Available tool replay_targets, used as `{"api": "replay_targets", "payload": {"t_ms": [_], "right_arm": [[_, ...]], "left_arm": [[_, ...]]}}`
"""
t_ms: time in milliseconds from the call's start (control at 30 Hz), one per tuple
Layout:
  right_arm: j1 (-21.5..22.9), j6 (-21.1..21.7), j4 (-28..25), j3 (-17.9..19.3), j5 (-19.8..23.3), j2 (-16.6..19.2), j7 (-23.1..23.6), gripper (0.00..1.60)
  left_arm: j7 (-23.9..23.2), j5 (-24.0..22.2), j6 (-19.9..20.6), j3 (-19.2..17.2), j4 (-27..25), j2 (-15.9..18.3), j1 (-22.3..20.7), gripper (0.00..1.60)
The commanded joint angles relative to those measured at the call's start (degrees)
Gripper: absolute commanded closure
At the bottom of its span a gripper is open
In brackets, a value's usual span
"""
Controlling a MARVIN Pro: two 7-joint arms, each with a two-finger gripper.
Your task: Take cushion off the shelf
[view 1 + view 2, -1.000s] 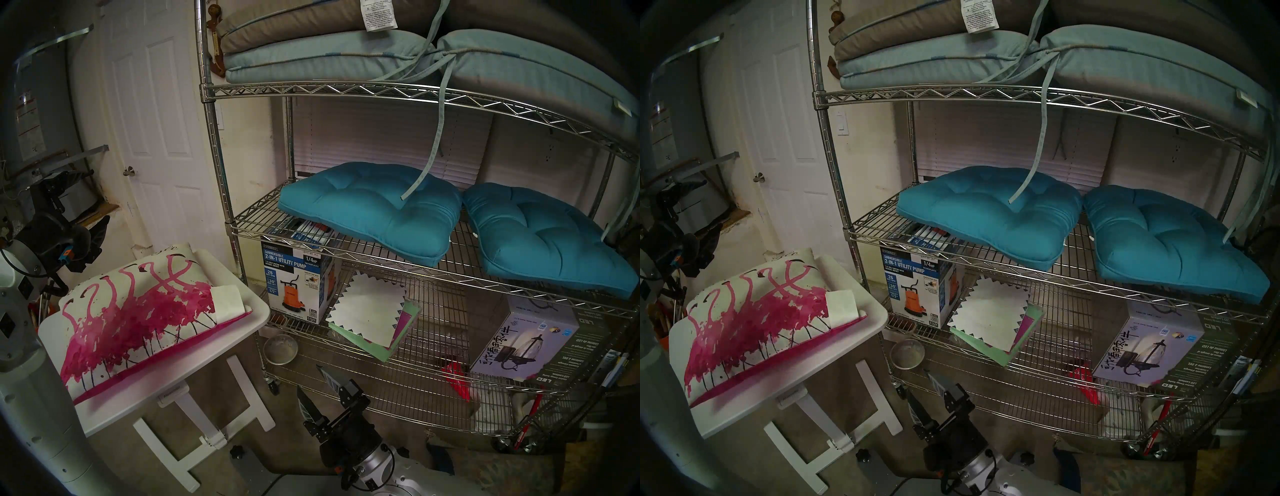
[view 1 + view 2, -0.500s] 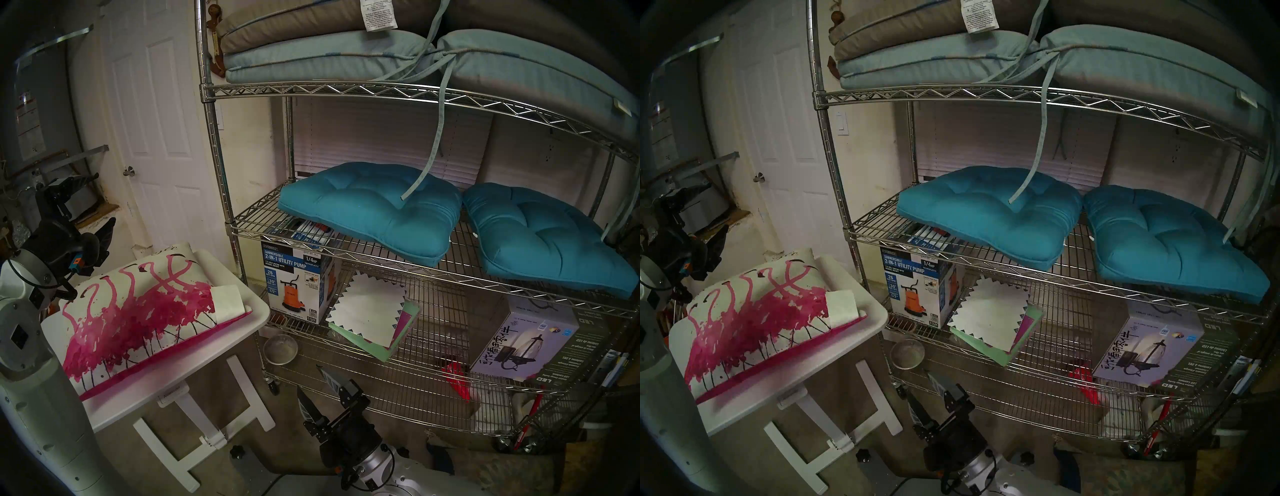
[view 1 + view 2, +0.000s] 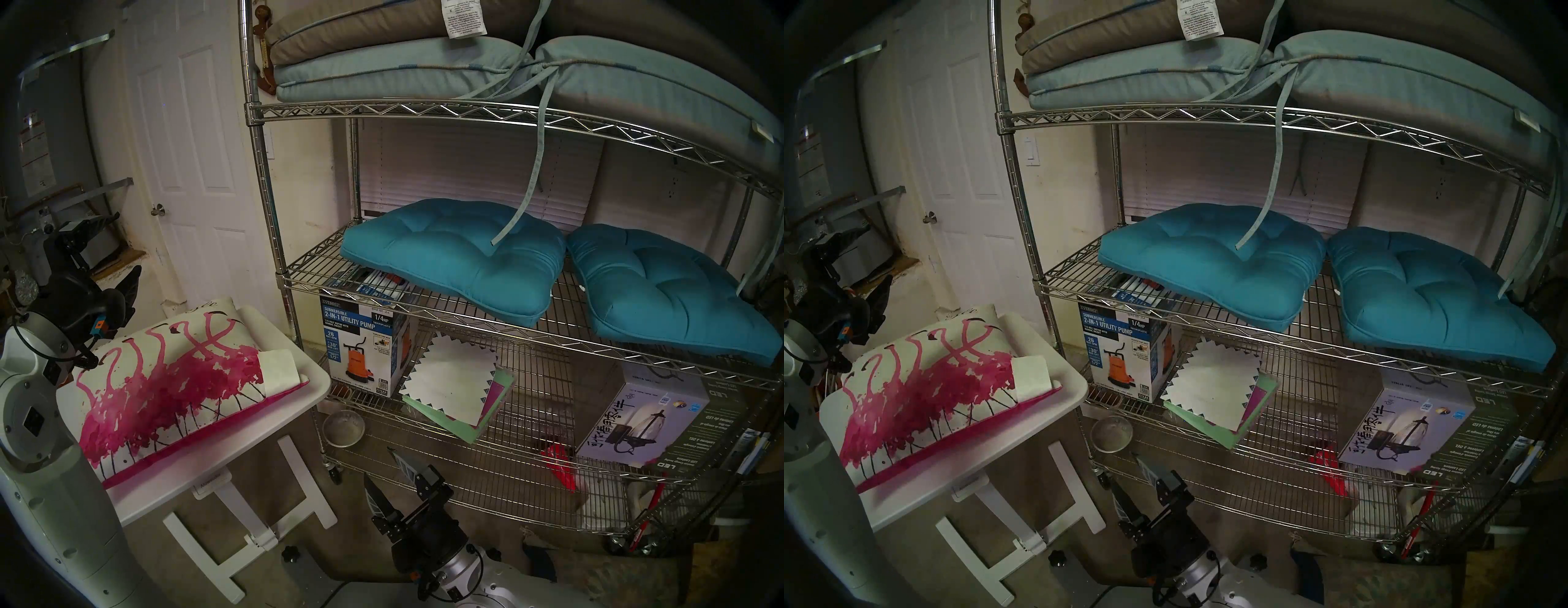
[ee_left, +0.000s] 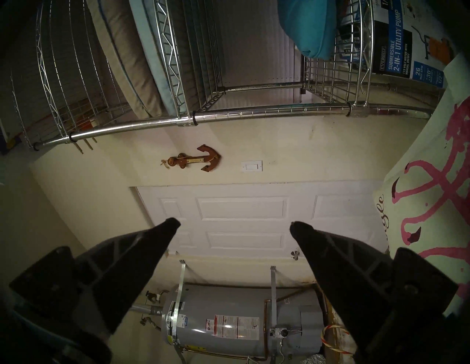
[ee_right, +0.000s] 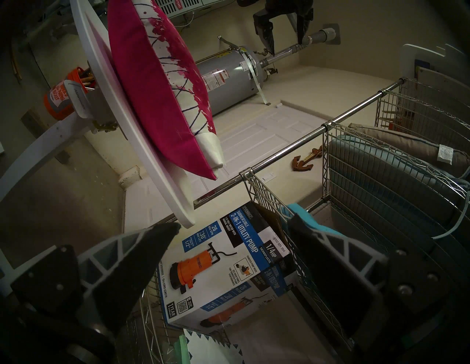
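The cushion, white with magenta splatter and a magenta back, lies on the small white table left of the shelf. It also shows at the right edge of the left wrist view and, from its magenta side, in the right wrist view. My left gripper hangs open and empty behind the cushion's far left corner, pointing at the door. My right gripper stands open and empty low in front of the shelf's bottom tiers, facing the pump box.
Two teal seat cushions lie on the shelf's middle tier, with pale blue-grey pads above. A utility pump box, papers and an LED lantern box sit below. A water heater stands at the left.
My left arm has barely moved, with its gripper still raised. The cushion and my right arm have not moved.
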Motion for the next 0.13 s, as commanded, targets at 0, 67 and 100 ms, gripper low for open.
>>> {"api": "replay_targets", "payload": {"t_ms": [0,67,100], "right_arm": [[0.07,-0.08,-1.10,0.06,-0.01,-0.22,-0.48,0.00],[0.09,-0.10,-1.10,0.07,-0.01,-0.20,-0.47,0.00],[0.09,-0.10,-1.10,0.06,-0.01,-0.20,-0.48,0.00]], "left_arm": [[2.61,0.94,-0.61,-0.06,-0.80,-1.16,-0.29,0.00],[3.01,1.33,-0.83,-0.03,-0.80,-1.47,-0.33,0.00],[3.19,1.51,-0.92,-0.01,-0.80,-1.60,-0.34,0.00]]}}
